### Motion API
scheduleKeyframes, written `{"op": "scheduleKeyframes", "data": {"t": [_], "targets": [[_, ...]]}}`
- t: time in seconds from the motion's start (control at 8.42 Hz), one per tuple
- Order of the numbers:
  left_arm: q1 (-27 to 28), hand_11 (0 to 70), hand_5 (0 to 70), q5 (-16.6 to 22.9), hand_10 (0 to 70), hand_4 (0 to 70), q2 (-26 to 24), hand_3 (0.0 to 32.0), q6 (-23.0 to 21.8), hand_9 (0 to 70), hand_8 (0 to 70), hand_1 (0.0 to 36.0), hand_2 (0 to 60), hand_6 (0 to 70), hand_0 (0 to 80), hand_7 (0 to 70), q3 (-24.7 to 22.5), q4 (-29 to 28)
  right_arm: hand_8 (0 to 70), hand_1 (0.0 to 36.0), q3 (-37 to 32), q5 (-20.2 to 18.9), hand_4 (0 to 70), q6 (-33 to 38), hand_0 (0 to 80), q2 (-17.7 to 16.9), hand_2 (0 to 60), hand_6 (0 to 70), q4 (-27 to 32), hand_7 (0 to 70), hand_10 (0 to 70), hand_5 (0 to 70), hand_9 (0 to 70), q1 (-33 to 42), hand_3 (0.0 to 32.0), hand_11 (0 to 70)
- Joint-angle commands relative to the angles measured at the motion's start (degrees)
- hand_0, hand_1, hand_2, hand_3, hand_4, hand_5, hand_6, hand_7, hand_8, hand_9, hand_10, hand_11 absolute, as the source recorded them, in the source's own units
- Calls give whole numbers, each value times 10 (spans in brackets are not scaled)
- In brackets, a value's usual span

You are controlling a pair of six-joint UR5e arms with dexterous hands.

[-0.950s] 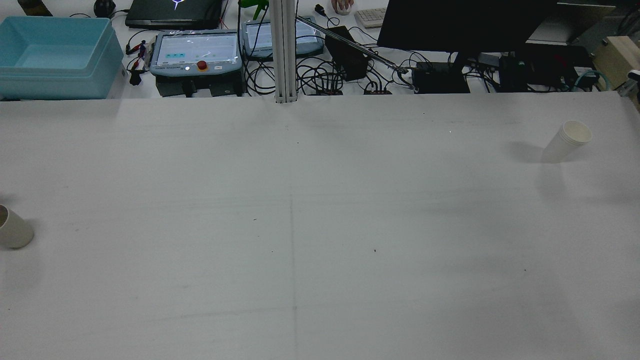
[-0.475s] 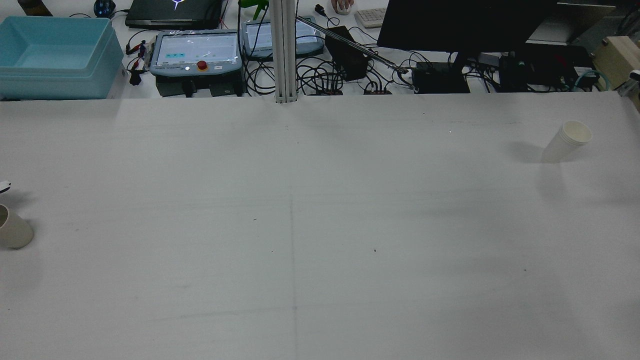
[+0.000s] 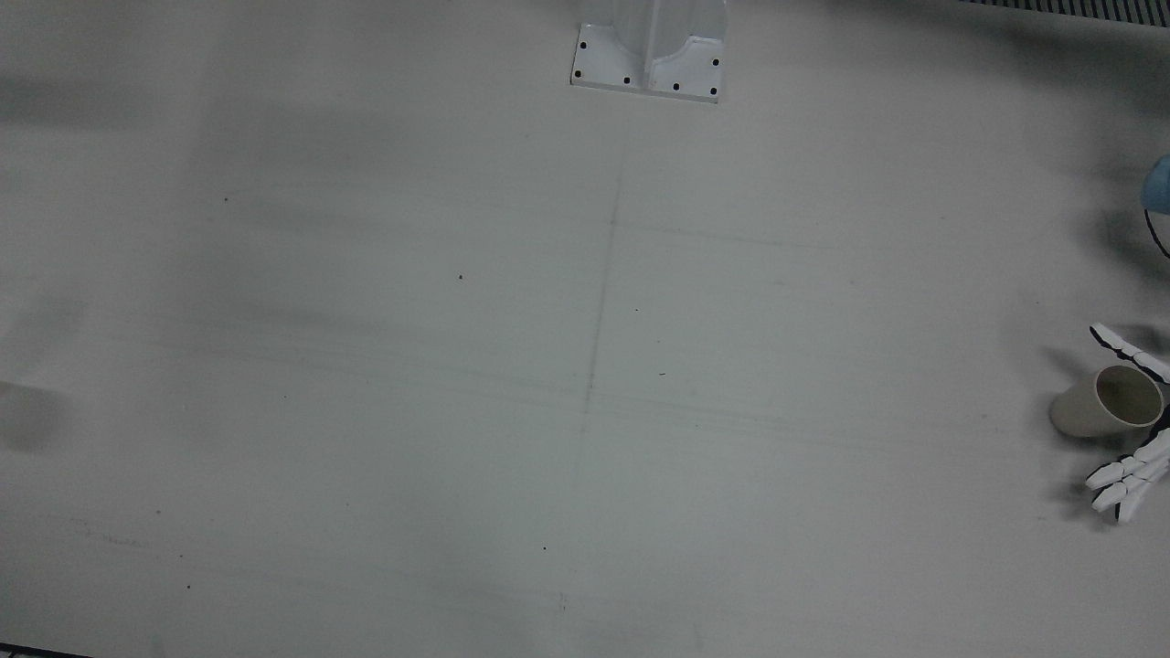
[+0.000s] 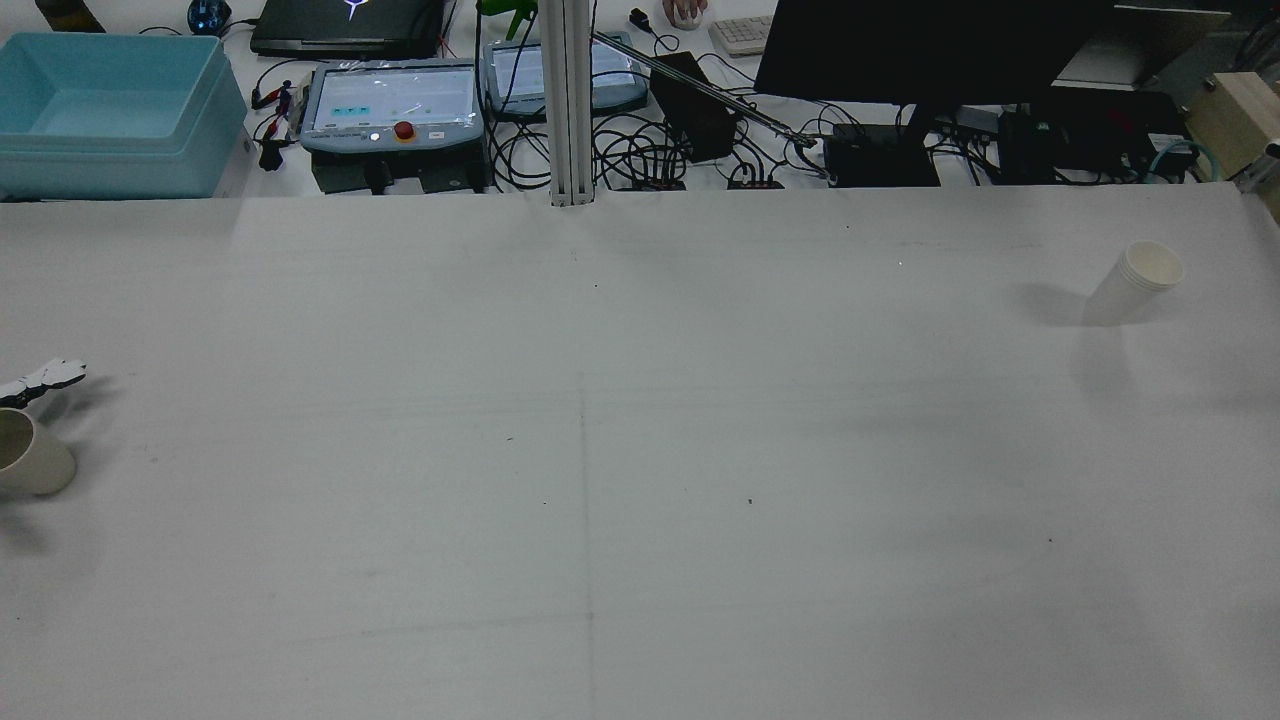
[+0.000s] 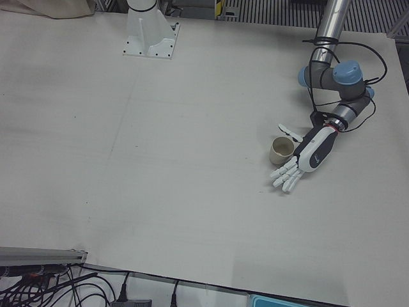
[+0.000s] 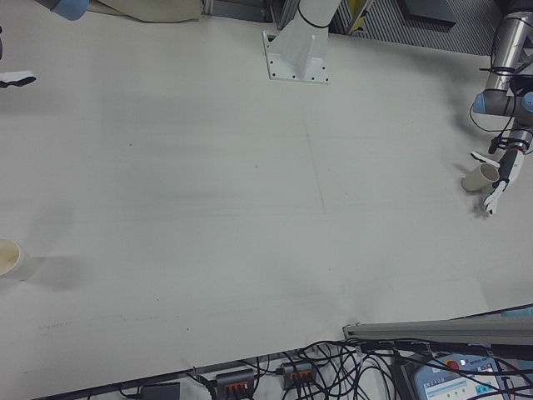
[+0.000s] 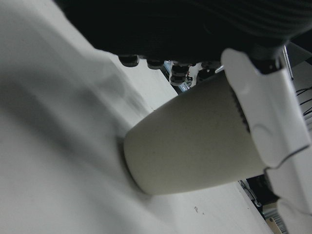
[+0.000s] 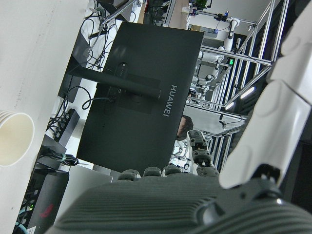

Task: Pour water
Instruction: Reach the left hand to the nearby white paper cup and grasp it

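A beige paper cup (image 5: 281, 150) stands upright on the white table, at the left edge of the rear view (image 4: 32, 458). My left hand (image 5: 310, 152) is open right beside it. The thumb is on one side and the straight fingers (image 3: 1126, 480) on the other, not closed on the cup. The left hand view shows the cup (image 7: 195, 141) close to the palm. A stack of white paper cups (image 4: 1135, 283) stands far off at the right rear. Only a white fingertip of my right hand (image 6: 15, 79) shows, well away from that stack (image 6: 12, 258), and the hand holds nothing.
Beyond the table's far edge lie a blue bin (image 4: 110, 110), teach pendants (image 4: 395, 105), cables and a black monitor (image 4: 930, 45). An arm pedestal (image 3: 649, 55) is bolted at the robot's side of the table.
My left hand's fingers have come into the rear view from the left edge, above the beige cup. The cup seems shifted slightly to the right. The white cup stack has not moved.
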Motion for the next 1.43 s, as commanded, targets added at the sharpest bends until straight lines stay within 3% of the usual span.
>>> {"op": "scheduleKeyframes", "data": {"t": [0.0, 0.12, 0.24, 0.36, 0.48, 0.59, 0.71, 0.83, 0.95, 1.07, 1.19, 1.31], "targets": [[19, 0, 106, -52, 0, 192, -9, 0, -46, 3, 1, 73, 0, 55, 516, 89, -1, 6, 0, 124, 0, 0, 14, 2, 466, -9, 31, 0, 1, 0, 0, 105, 0, 6, 0, 0], [19, 0, 296, -65, 0, 314, -9, 0, -67, 2, 3, 71, 0, 67, 523, 80, -1, 12, 0, 125, -1, 0, 12, 2, 465, -9, 31, 0, 1, 0, 0, 103, 0, 7, 0, 0], [19, 0, 466, -66, 0, 385, -9, 0, -71, 5, 6, 67, 0, 76, 526, 97, -1, 15, 0, 124, -2, 0, 10, 2, 466, -10, 29, 0, 1, 0, 0, 101, 0, 10, 0, 0], [19, 0, 700, -66, 0, 469, -9, 0, -71, 26, 21, 61, 0, 100, 524, 145, -1, 20, 0, 124, -2, 0, 11, 2, 465, -9, 30, 0, 0, 0, 0, 102, 0, 15, 0, 0], [19, 0, 700, -66, 0, 564, -9, 0, -73, 66, 49, 47, 0, 127, 516, 183, -1, 22, 0, 125, -2, 0, 12, 2, 465, -10, 31, 0, 0, 0, 0, 105, 0, 17, 0, 0], [19, 0, 700, -66, 0, 598, -9, 0, -81, 88, 65, 58, 0, 148, 529, 204, -1, 26, 0, 125, -1, 0, 14, 3, 466, -10, 29, 0, 0, 0, 0, 106, 0, 22, 0, 0], [19, 0, 700, -66, 0, 608, -9, 0, -96, 91, 68, 77, 0, 152, 547, 207, -1, 26, 0, 126, 2, 0, 17, 4, 467, -9, 30, 0, 2, 0, 0, 112, 0, 33, 0, 0], [19, 1, 700, -67, 0, 632, -9, 0, -121, 92, 71, 130, 1, 155, 589, 207, -1, 27, 0, 127, 5, 0, 17, 14, 467, -10, 30, 0, 15, 0, 0, 111, 0, 45, 0, 0], [19, 18, 700, -68, 3, 667, -9, 0, -152, 94, 70, 263, 524, 158, 566, 218, -2, 30, 0, 129, -10, 0, 16, 17, 467, -16, 35, 0, 48, 0, 0, 107, 0, 42, 0, 0], [19, 24, 700, -74, 7, 692, -9, 0, -180, 89, 65, 322, 600, 156, 534, 219, -2, 32, 0, 142, -120, -1, 14, 6, 474, -14, 50, 0, 126, 0, 0, 98, 0, 23, 0, 0], [19, 25, 700, -76, 7, 700, -9, 0, -199, 83, 61, 344, 600, 155, 522, 220, -18, 51, 0, 167, -313, 3, 19, 6, 486, 33, 88, 0, 305, 0, 0, 96, 0, 7, 0, 0], [19, 25, 700, -76, 7, 700, -9, 0, -206, 82, 59, 347, 600, 154, 517, 221, -52, 86, 0, 167, -488, 17, 6, 11, 484, 84, 80, 0, 429, 0, 0, 21, 0, -7, 0, 0]]}}
